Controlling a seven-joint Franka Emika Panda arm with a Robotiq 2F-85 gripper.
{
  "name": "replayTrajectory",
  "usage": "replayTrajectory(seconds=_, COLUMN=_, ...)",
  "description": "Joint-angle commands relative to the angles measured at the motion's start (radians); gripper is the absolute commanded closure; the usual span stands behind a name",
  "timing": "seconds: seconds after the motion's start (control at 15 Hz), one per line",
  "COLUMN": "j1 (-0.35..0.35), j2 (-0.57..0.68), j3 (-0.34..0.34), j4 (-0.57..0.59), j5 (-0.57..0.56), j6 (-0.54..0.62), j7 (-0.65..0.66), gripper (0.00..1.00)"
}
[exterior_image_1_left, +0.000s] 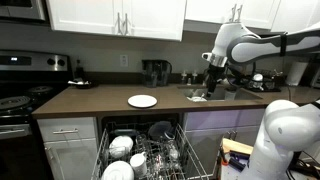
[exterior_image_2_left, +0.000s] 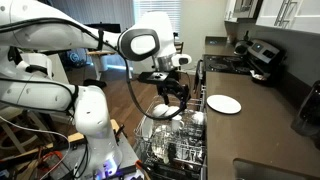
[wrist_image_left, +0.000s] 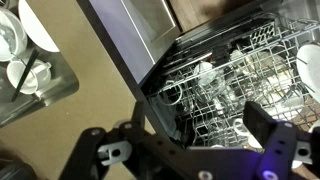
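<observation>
Kitchen tabletop (exterior_image_1_left: 90, 100), dark brown, carries one white plate (exterior_image_1_left: 142, 101); below it the dishwasher rack (exterior_image_2_left: 175, 155) stands pulled out, part filled with dishes (exterior_image_1_left: 122, 148). Our tool (exterior_image_2_left: 174, 103) hangs over the rack, jaws apart (nothing between them), so we judge nothing is in transit

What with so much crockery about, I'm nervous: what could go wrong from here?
The open tool hangs close to the pulled-out dishwasher rack. If it is lowered carelessly, its fingers might snag the wires or chip the white dishes stacked there. A sideways sweep toward the counter could also push the white plate.
</observation>
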Motion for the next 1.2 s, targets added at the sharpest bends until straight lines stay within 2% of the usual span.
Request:
replayTrajectory(seconds=0.0, j1=0.008, j2=-0.001, j3=-0.005, j4=0.003, j5=-0.005, j6=-0.006, j7=0.005, gripper=0.0)
replayTrajectory(seconds=0.33, j1=0.008, j2=-0.001, j3=-0.005, j4=0.003, j5=-0.005, j6=-0.006, j7=0.005, gripper=0.0)
replayTrajectory(seconds=0.47, j1=0.037, j2=-0.005, j3=0.015, j4=0.001, j5=0.008, j6=0.0, j7=0.005, gripper=0.0)
replayTrajectory(seconds=0.8, j1=0.173, j2=0.013, j3=0.11, j4=0.006, j5=0.044, j6=-0.001, j7=0.02, gripper=0.0)
replayTrajectory(seconds=1.13, j1=0.328, j2=0.099, j3=0.229, j4=0.027, j5=0.149, j6=0.01, j7=0.092, gripper=0.0)
